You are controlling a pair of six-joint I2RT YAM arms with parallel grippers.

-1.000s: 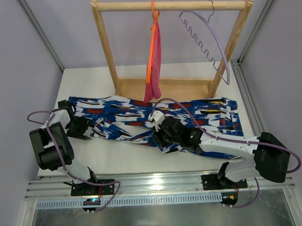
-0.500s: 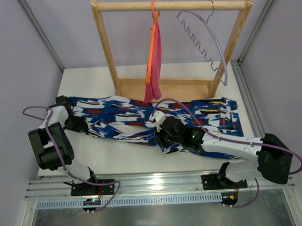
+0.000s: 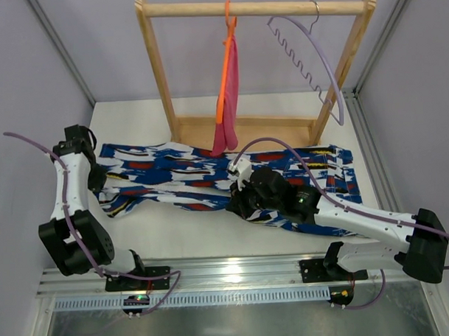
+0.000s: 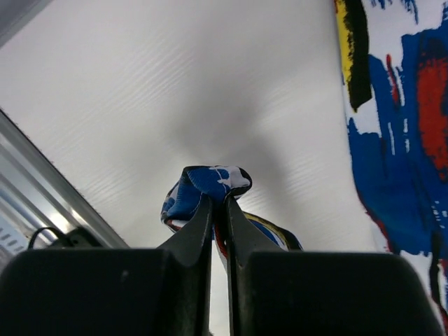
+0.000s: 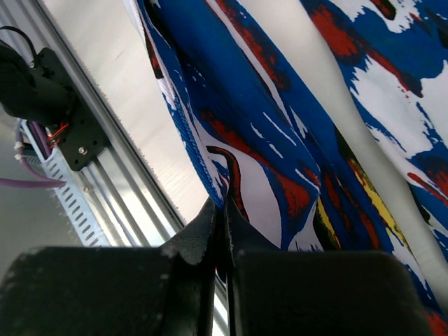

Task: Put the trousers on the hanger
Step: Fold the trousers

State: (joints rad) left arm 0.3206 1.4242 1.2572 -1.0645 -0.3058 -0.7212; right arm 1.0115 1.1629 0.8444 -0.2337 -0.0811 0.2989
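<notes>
I count one pair of trousers [image 3: 173, 173], spread flat across the white table [image 3: 182, 236] in front of the wooden rack [image 3: 256, 8], waistband end to the right and leg ends to the left. They are not on any hanger.

I see two hangers on the rack's top bar. The lilac hanger [image 3: 320, 61] hangs bare by its metal hook near the right end. The orange hanger [image 3: 223, 76] hangs near the middle and carries the single pink cloth [image 3: 233, 83].

I have two arms in view. The left gripper [image 4: 218, 203] has its fingers pressed together on a small bunched fold of the printed cloth at the left leg end, and the wrist view shows that fold raised a little off the table. The right gripper [image 5: 224, 208] is clamped on the trousers' near edge around mid-length, its fingers touching with a thin layer of cloth between them.
</notes>
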